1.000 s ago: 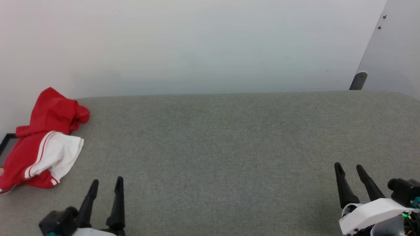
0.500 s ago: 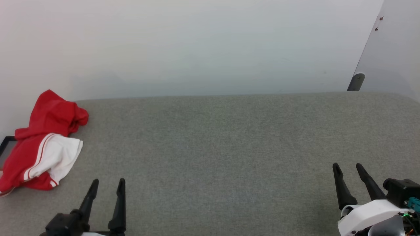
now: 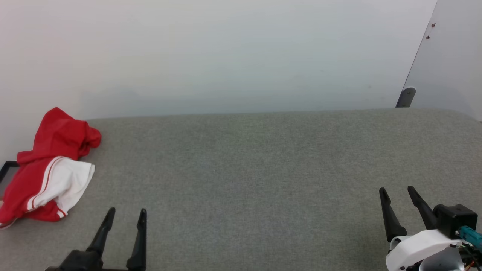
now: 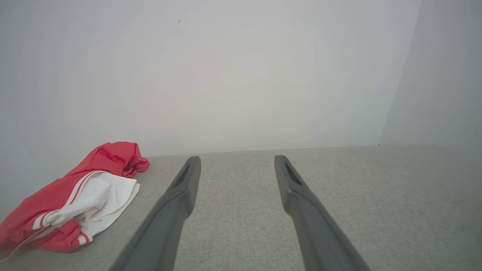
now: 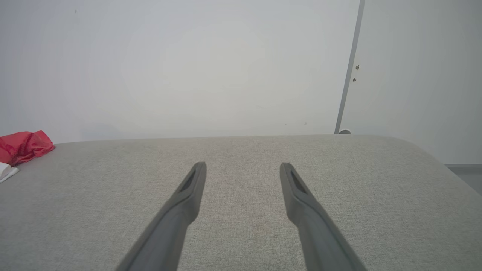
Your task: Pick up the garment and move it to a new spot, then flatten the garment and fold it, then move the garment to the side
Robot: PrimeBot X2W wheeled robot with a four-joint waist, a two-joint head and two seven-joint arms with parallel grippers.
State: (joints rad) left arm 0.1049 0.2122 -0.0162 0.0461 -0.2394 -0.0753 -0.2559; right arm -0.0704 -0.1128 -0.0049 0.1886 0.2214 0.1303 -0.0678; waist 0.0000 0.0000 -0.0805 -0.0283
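Observation:
The garment [image 3: 49, 169] lies crumpled at the far left of the grey fabric surface [image 3: 256, 169], red with a white sleeve and striped trim, its top leaning on the white wall. The left wrist view has the garment [image 4: 75, 199] at its lower left, and a red corner of the garment [image 5: 22, 145] sits at the right wrist view's left edge. My left gripper [image 3: 126, 214] is open at the lower left, apart from the garment and holding nothing. My right gripper [image 3: 396, 192] is open and empty at the lower right.
A white wall runs along the back edge of the surface. A pale panel with a dark post [image 3: 404, 97] stands at the back right. A dark frame corner [image 3: 6, 167] peeks out beside the garment at the left edge.
The head camera has tilted, shifting the whole picture slightly. The left gripper has sunk a little lower in the picture, the right has shifted slightly left, and both stay open. The garment lies as before.

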